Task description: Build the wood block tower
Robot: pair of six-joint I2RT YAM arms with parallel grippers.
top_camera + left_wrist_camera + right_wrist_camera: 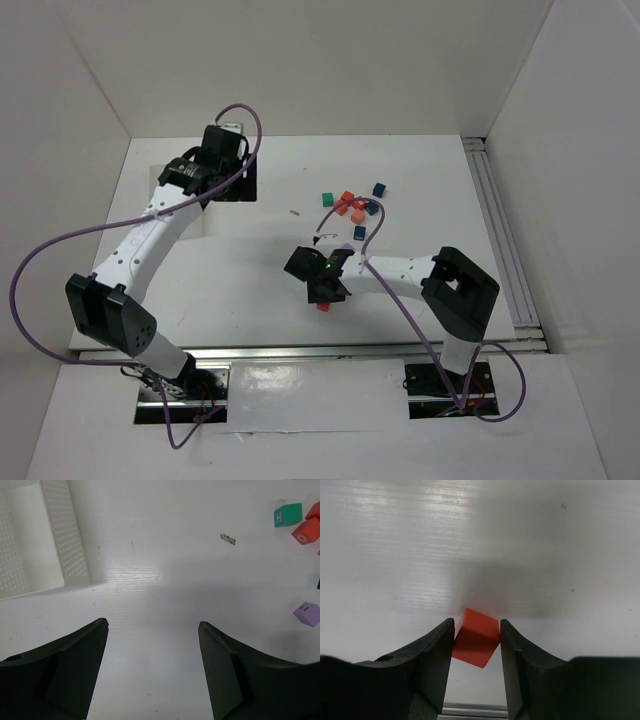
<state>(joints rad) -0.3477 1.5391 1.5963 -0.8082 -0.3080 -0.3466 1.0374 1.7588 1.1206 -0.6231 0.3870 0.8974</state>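
Observation:
My right gripper is shut on a red wood block, which sits tilted between the fingers just above the white table. In the top view this gripper is near the table's middle front, with the red block under it. Several loose blocks lie in a cluster behind it: teal, orange-red, red, blue and dark blue. No stacked tower shows. My left gripper is open and empty over bare table at the far left. Its view shows teal, red and purple blocks.
A white perforated tray lies left of the left gripper. A small dark scrap lies on the table. White walls enclose the table, with a rail along the right side and a metal edge at the front.

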